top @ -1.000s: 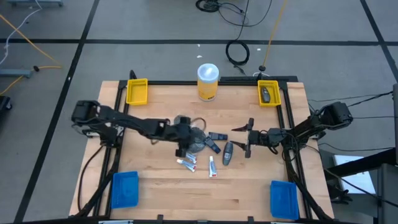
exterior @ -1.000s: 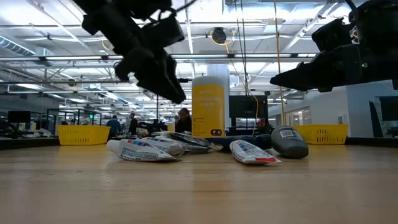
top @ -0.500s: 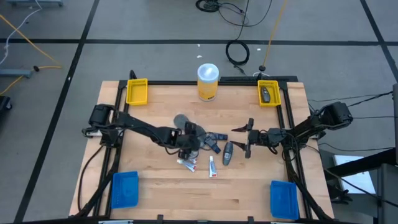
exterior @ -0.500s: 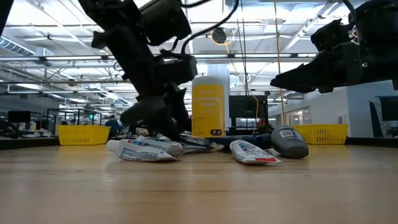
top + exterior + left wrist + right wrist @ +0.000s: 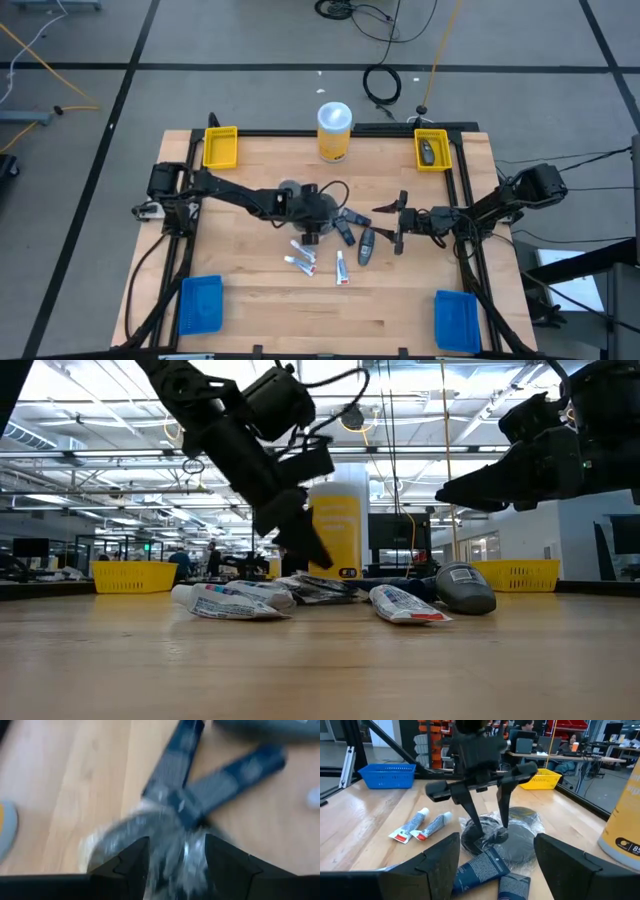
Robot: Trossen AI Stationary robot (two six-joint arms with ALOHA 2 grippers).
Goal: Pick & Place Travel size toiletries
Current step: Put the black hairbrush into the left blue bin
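The toiletries lie mid-table: white tubes [image 5: 302, 258] with red ends, dark blue oblong pieces [image 5: 345, 226], a dark grey oblong piece [image 5: 366, 245], and dark round discs in clear wrappers [image 5: 517, 837]. My left gripper [image 5: 318, 224] is open and points down over the wrapped discs. Its two fingers [image 5: 470, 815] stand on either side of the crinkled wrapper [image 5: 170, 830]. My right gripper [image 5: 393, 222] is open and empty, above the table just right of the pile. My left gripper has its open fingers down at the clear wrapper of a disc [image 5: 492, 834], coming from above. I cannot tell whether the fingertips touch the wrapper.
A big yellow canister [image 5: 334, 130] with a white lid stands at the far edge. Yellow bins sit at the far left [image 5: 221, 147] and far right [image 5: 432, 150], the right one with a dark item inside. Blue bins sit at the near left [image 5: 200, 303] and near right [image 5: 456, 320].
My left gripper dipped toward the table beside the white tubes. It then rose a little and went toward the table's right, and now stands over the wrapped discs. The tubes and oblong pieces lie where they were.
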